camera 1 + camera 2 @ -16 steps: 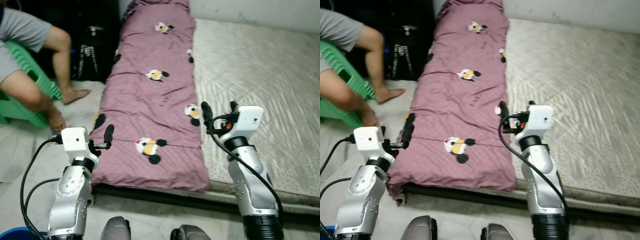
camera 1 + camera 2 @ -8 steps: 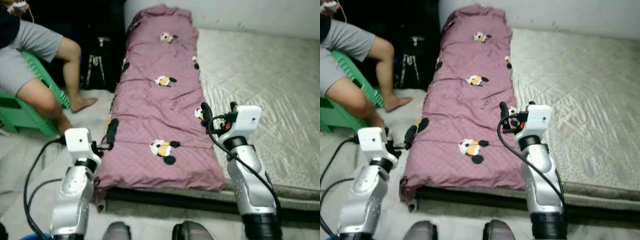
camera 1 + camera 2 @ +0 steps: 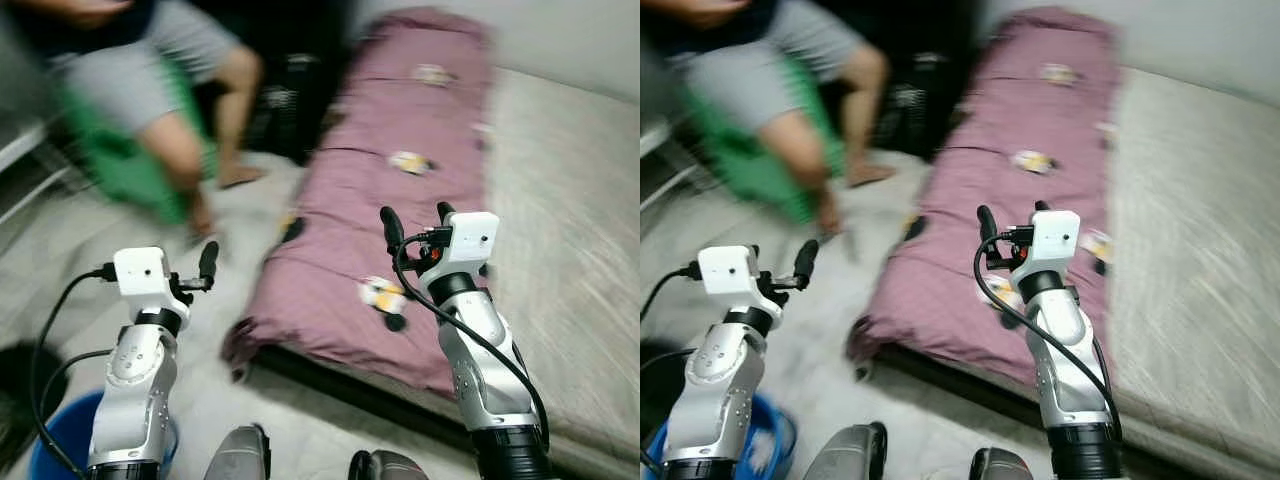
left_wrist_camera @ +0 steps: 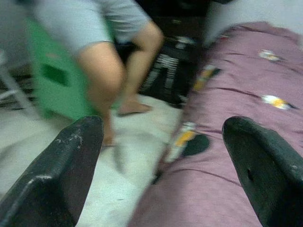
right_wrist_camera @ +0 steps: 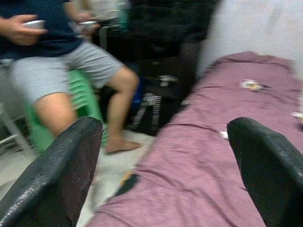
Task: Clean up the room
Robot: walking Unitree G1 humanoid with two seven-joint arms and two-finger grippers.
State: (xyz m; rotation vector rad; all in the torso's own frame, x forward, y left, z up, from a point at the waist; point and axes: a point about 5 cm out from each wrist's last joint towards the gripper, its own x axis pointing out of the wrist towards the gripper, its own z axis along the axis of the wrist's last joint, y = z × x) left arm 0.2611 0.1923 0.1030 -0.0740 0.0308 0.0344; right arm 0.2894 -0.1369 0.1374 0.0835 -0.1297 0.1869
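Clearly our head views are smeared with blur, so we judge everything here with caution. At the lower left of the frame sits a blue bucket (image 3: 60,440) on the floor (image 3: 260,300), just beside our left arm, and we could knock it with a foot or elbow if we step that way blind. Above it, at the upper left, a person (image 3: 160,60) sits on a green stool (image 3: 115,165) with a bare foot (image 3: 238,176) resting on the floor; our left gripper (image 3: 195,270) is raised toward that side, fingers (image 4: 61,170) spread wide and empty, and a swing or step in that direction risks brushing the leg. Behind the leg a black bag (image 3: 285,105) leans in the dark corner. Toward the middle, the purple quilt (image 3: 400,190), which we take to be what needs tidying, lies lengthwise on the mattress (image 3: 570,230), its near corner drooping over the bed edge toward the floor; grabbing it while the picture is this unsteady could mean pinching only a thin fold, or dragging more of it off the bed. Right of centre our right gripper (image 3: 415,225) hovers over the quilt, released and holding nothing, fingers (image 5: 52,175) well apart.
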